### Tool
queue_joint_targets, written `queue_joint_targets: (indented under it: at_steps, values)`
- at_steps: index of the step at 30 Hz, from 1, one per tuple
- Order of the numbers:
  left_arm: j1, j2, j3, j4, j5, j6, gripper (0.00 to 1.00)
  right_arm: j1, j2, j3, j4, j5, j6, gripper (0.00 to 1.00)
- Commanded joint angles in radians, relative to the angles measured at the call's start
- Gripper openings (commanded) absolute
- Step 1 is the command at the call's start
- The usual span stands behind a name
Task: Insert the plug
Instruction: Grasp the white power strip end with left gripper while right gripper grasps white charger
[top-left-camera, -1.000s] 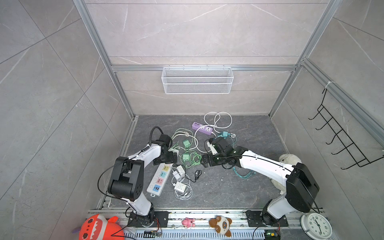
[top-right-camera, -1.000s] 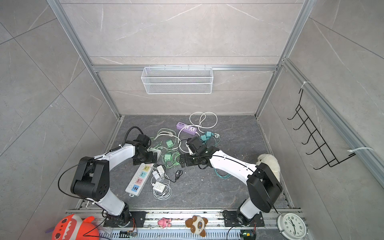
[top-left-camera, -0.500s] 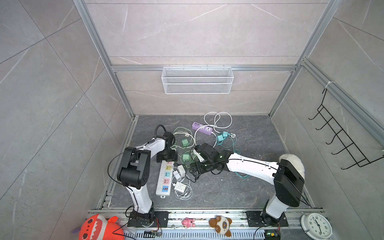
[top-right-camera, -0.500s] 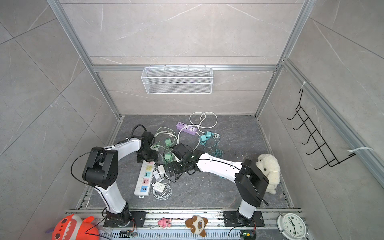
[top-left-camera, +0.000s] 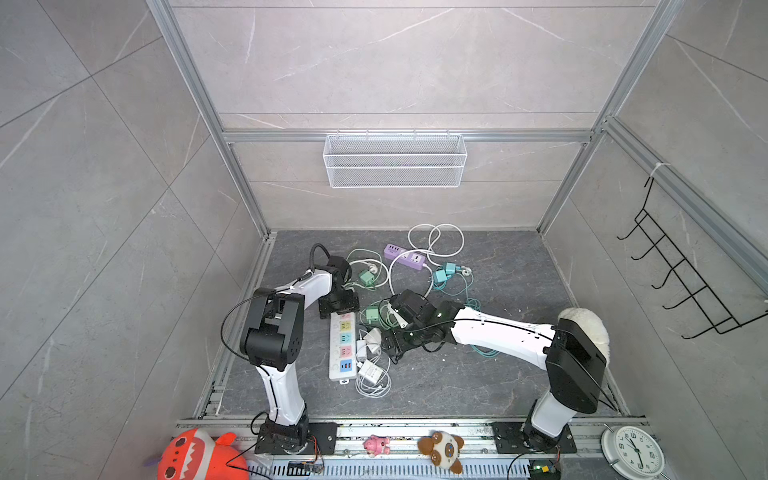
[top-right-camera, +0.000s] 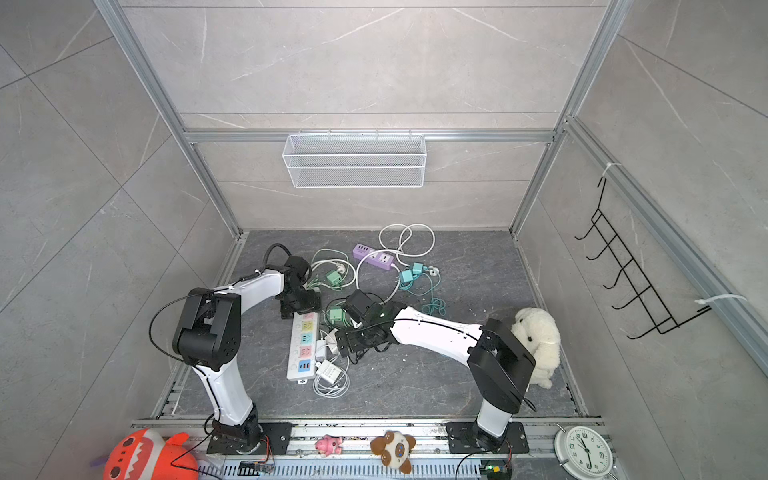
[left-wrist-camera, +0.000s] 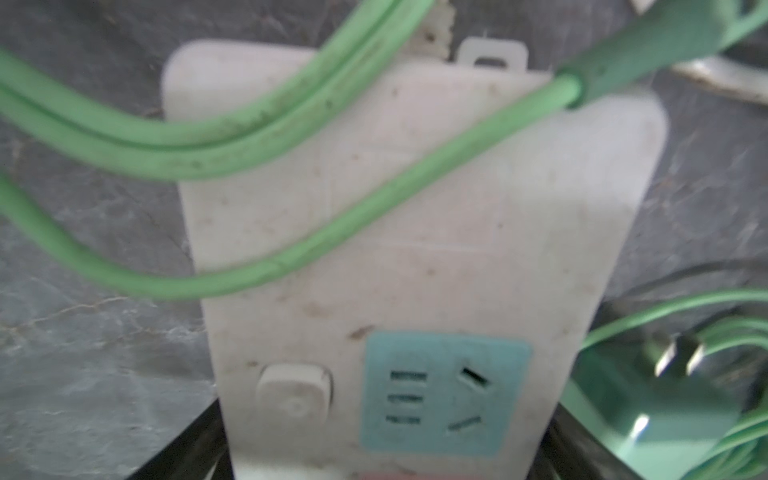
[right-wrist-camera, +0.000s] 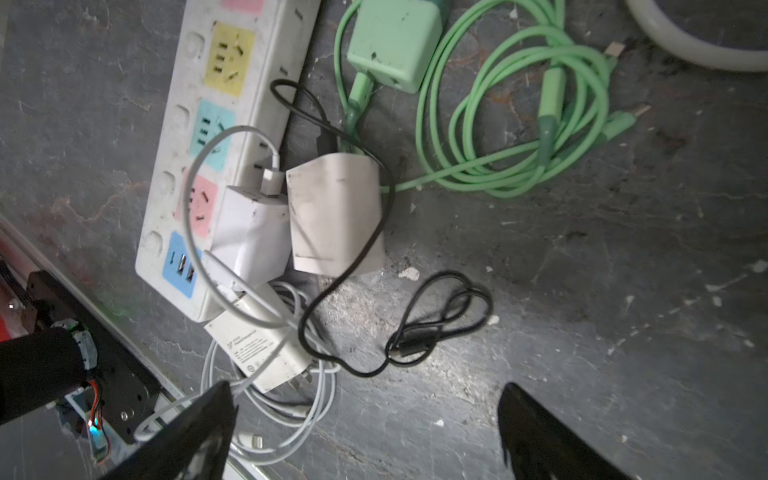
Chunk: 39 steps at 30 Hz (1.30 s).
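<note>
white wire basket (top-left-camera: 395, 160), black hook rack (top-left-camera: 681, 286), clock (top-left-camera: 633, 453), orange plush (top-left-camera: 195, 457)

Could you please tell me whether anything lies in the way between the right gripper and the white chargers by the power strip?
Yes. A thin black cable drapes over the squarish white charger, and a white cable loops across the power strip sockets beside it. The right gripper hovers open nearby.

We see the power strip (top-left-camera: 343, 347) swung from a slant to lie nearly straight, pointing toward the front. The left gripper (top-left-camera: 339, 311) is now at its far end, jaws narrowed about it. The right gripper (top-left-camera: 390, 345) has reached leftward, just beside the white chargers (top-left-camera: 371, 343).
</note>
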Motion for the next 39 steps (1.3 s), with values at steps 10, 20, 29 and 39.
queue_joint_targets:
  at_steps: [10, 20, 29, 39]
  values:
    - [-0.035, 0.012, -0.148, 0.368, 0.092, -0.472, 0.49, -0.093, 0.070, 0.064, -0.082, -0.171, -0.193, 0.99]
    - [-0.041, 0.079, -0.093, 0.354, 0.145, -0.465, 0.54, -0.125, 0.144, 0.069, -0.137, -0.124, -0.192, 0.99]
    - [-0.036, 0.121, -0.002, 0.238, 0.177, -0.349, 0.77, -0.189, 0.190, 0.063, -0.136, -0.104, -0.148, 0.99]
    - [-0.035, 0.087, 0.037, 0.181, 0.153, -0.263, 1.00, -0.273, 0.259, 0.120, -0.153, -0.074, -0.174, 0.99]
